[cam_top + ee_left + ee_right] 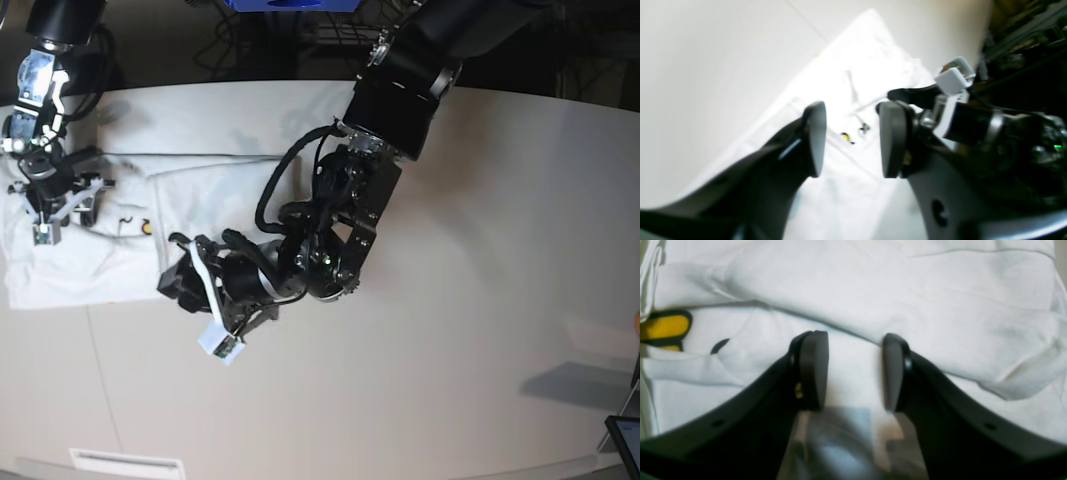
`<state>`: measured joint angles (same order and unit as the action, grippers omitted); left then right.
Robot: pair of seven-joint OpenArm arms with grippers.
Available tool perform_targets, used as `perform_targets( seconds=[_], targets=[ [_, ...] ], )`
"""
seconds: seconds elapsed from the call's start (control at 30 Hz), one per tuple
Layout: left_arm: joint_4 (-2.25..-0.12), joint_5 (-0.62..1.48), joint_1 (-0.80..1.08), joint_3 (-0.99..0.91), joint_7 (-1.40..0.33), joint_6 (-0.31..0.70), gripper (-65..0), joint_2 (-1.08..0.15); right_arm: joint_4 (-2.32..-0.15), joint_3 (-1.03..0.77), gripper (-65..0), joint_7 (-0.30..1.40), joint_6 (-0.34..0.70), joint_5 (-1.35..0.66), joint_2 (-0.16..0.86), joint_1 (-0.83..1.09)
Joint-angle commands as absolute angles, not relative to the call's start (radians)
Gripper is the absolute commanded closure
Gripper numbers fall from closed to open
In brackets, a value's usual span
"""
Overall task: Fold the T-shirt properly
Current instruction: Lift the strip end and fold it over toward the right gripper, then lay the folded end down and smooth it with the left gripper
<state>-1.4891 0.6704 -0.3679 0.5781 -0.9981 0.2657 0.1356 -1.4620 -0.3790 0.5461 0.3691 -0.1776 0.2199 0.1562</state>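
Note:
The white T-shirt (200, 190) lies partly folded at the left of the pale table (480, 300). Small yellow and dark print marks show on it (845, 136). My left gripper (853, 140) hangs over the shirt's near edge, open, with nothing between its fingers. In the base view it sits at the shirt's lower right corner (180, 282). My right gripper (853, 371) stands open just above a thick fold of the T-shirt (907, 296), with a yellow print patch (666, 327) to its left. In the base view the right gripper (55, 205) is over the shirt's left part.
The left arm's bulky black body (340, 230) stretches across the table's middle from the back. Dark frames and cables (250, 40) crowd the area behind the table's far edge. A screen corner (625, 435) shows at the lower right.

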Motion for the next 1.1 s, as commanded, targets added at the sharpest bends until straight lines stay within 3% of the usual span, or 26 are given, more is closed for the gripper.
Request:
perform_targets(
  seconds=[0.0, 0.03, 0.07, 0.23, 0.47, 1.07],
  targets=[
    [-1.521, 0.644, -0.384, 0.579, -0.977, 0.271, -12.1, 0.143, -1.452, -0.371, -26.4, 0.642, 0.39, -0.142, 0.216, 0.174],
    [-1.534, 0.604, -0.372, 0.581, -0.975, 0.272, -2.9, 0.143, -1.452, -0.371, -26.4, 0.641, 0.39, -0.142, 0.216, 0.174],
    [-1.549, 0.565, -0.354, 0.581, -0.975, 0.274, 0.0, 0.143, -1.454, -0.371, -26.4, 0.641, 0.39, -0.142, 0.216, 0.174],
    [-1.616, 0.412, -0.242, 0.582, -0.84, 0.274, 0.0, 0.107, -1.465, -0.371, -26.4, 0.641, 0.392, -0.142, 0.214, 0.171],
    [-1.452, 0.196, -0.186, 0.7, -0.599, 0.274, 0.0, 0.042, -1.504, -0.371, -26.4, 0.641, 0.392, -0.142, 0.213, 0.171],
    [-1.291, 0.17, -0.188, 0.696, -0.595, 0.191, 0.0, 0.041, -1.56, -0.371, -26.6, 0.641, 0.392, -0.142, 0.213, 0.174]
  ],
)
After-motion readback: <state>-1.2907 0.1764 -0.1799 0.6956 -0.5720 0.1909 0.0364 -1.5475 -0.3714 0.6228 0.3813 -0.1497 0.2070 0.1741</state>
